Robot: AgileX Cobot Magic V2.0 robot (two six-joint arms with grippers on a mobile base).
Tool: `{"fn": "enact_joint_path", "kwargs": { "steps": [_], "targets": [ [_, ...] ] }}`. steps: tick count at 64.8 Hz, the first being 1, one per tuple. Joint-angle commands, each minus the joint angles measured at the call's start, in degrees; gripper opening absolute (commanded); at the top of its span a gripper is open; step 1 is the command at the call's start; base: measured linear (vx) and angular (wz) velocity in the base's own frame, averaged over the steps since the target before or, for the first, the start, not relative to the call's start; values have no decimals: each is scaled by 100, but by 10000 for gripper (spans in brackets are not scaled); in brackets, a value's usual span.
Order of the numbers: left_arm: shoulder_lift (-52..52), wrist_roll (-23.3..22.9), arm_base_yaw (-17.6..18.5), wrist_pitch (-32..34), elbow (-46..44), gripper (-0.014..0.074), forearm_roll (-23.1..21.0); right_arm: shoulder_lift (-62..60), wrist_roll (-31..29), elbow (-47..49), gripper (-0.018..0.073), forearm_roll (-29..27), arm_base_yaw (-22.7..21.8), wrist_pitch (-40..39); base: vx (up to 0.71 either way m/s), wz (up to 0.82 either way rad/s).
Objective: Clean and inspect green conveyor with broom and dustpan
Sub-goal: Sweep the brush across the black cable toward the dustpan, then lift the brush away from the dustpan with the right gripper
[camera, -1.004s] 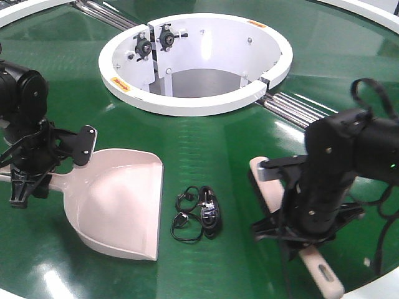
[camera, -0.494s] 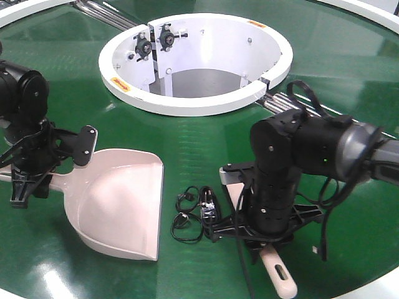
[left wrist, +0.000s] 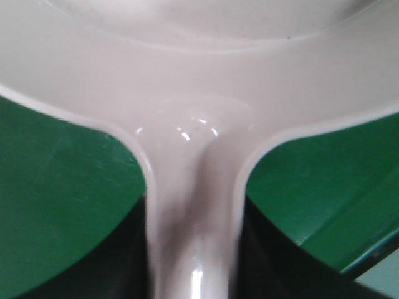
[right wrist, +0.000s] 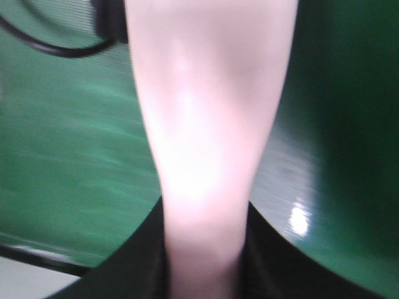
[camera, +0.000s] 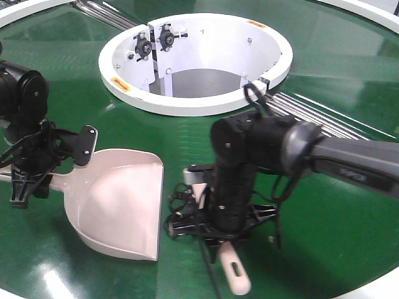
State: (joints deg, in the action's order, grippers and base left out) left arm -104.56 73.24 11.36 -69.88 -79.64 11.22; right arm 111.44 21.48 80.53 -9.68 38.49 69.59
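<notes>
A pale pink dustpan [camera: 118, 205] lies on the green conveyor [camera: 187, 143], its open edge to the right. My left gripper [camera: 28, 177] is shut on the dustpan handle [left wrist: 193, 237]. My right gripper [camera: 221, 230] is shut on the pink broom handle [camera: 234, 274], seen close up in the right wrist view [right wrist: 206, 124]. The broom head [camera: 196, 187] is mostly hidden behind the right arm. A tangle of black cable [camera: 177, 205] lies between the broom and the dustpan's open edge, partly hidden by the arm; a loop of it shows in the right wrist view [right wrist: 56, 47].
A white ring [camera: 196, 59] surrounds a round opening in the middle of the conveyor. Metal rollers [camera: 312, 115] run to the right of the ring. The conveyor's white outer rim [camera: 368, 289] runs along the front right.
My right arm has swept the broom leftward across the conveyor, from the right side up to the black cable. The cable has bunched closer to the dustpan. The left arm and dustpan have not moved.
</notes>
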Motion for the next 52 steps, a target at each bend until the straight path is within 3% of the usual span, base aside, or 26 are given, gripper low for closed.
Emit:
{"fn": "enact_joint_path", "kwargs": {
  "steps": [1,18,31,52],
  "targets": [
    [290,-12,33,-159,-153,-6,-56,69,-287,562,-4,-449,233,442,0,0],
    [290,-12,33,-159,-153,-6,-56,872,-567,2125,-4,-885,642,442,0,0],
    [290,-12,33,-159,-153,-6,-56,995,-566,2877,-4,-864,624,437,0,0],
    [290,-12,33,-159,-153,-6,-56,775,-509,2692,-4,-19,459,437,0,0]
  ]
}}
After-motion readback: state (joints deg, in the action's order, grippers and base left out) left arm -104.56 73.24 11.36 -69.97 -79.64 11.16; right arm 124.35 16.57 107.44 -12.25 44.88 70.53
